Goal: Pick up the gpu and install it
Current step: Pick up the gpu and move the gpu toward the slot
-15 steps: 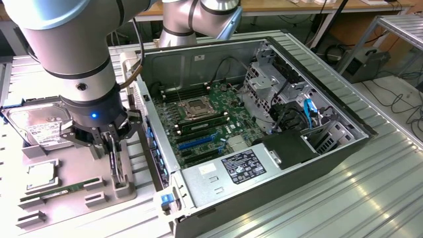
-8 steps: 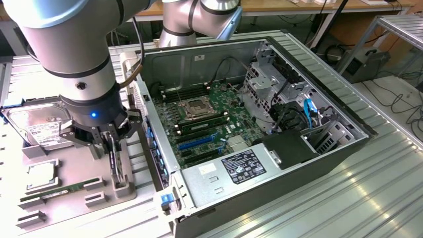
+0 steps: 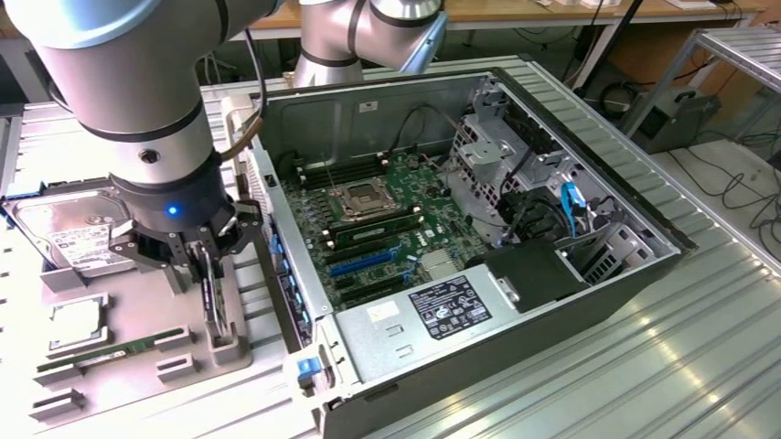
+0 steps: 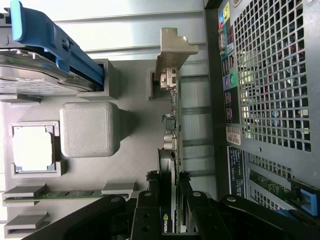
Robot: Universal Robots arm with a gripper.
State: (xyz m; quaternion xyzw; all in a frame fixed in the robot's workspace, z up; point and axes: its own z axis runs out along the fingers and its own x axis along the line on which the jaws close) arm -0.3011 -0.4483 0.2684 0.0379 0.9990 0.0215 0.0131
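On the counter (image 3: 635, 375) I see a grey tray (image 3: 146, 311) carrying a hard drive (image 3: 76, 233), a processor chip (image 3: 76, 325) and, I think, a RAM stick (image 3: 104, 355). Beside it lies an open computer case (image 3: 550, 338), its motherboard (image 3: 422, 233) exposed.

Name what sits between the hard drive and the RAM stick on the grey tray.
The processor chip, in its own recess; both views show it.

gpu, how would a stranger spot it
At the exterior view's left, beside the open computer case, lies a grey parts tray. The gpu is the thin card standing on edge, silver bracket at one end, which the green RAM stick lacks.
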